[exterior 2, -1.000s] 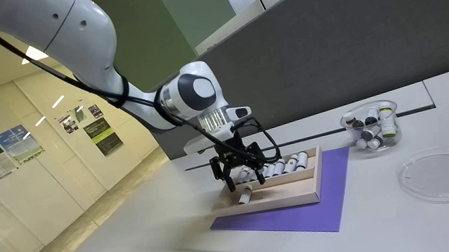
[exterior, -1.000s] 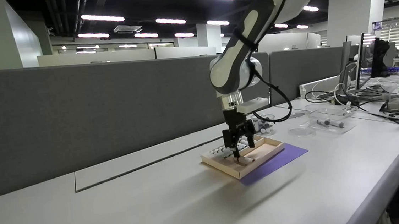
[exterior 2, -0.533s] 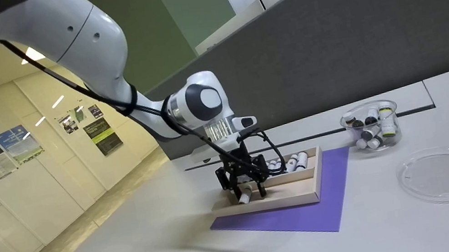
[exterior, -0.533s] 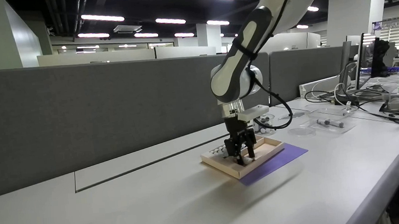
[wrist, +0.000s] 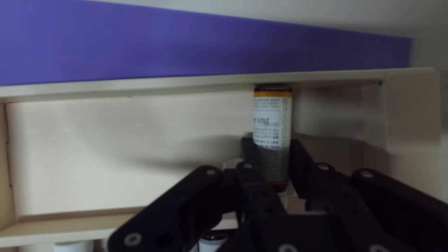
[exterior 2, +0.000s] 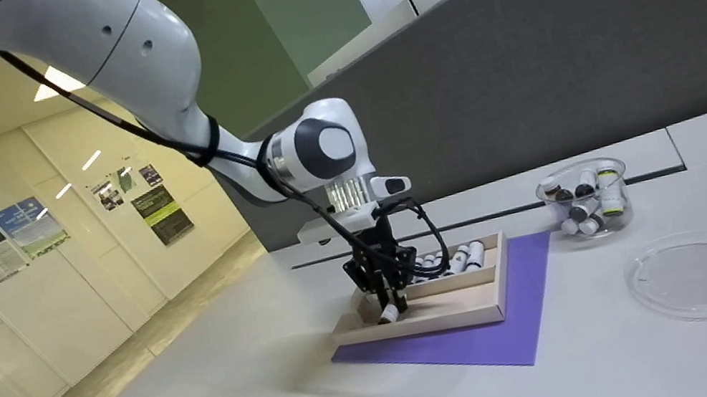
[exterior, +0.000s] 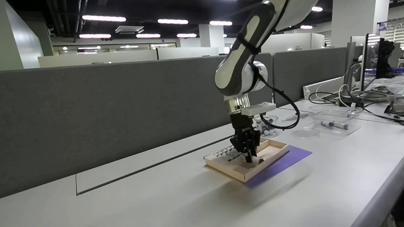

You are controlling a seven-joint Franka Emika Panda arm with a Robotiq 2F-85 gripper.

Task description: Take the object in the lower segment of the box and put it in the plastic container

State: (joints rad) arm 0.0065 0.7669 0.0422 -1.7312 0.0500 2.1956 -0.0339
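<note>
Wrist view, left to right: past the bare floor of the box, a slim vial lies in the lower segment with a fingertip against each flank. The robot's gripper is closed on it, clasping the end nearer the divider, while the dark, orange-banded end points out beyond the grip toward the outer wall. The vial's long axis runs across the segment, square to the squeeze, so the hold looks sound and a straight lift seems the next call; whether the vial is clear of the floor cannot be told. Its white label carries print standing upside down, with what looks like "2023"; the rest is too fine to read.

In an exterior view, again from left, wall posters, one of them blue, are too small to read. Rightward of the gripper, past a purple sheet, a round clear container, the likely destination, holds more small bottles, one ringed in yellow-green, none with a brand that can be made out.
</note>
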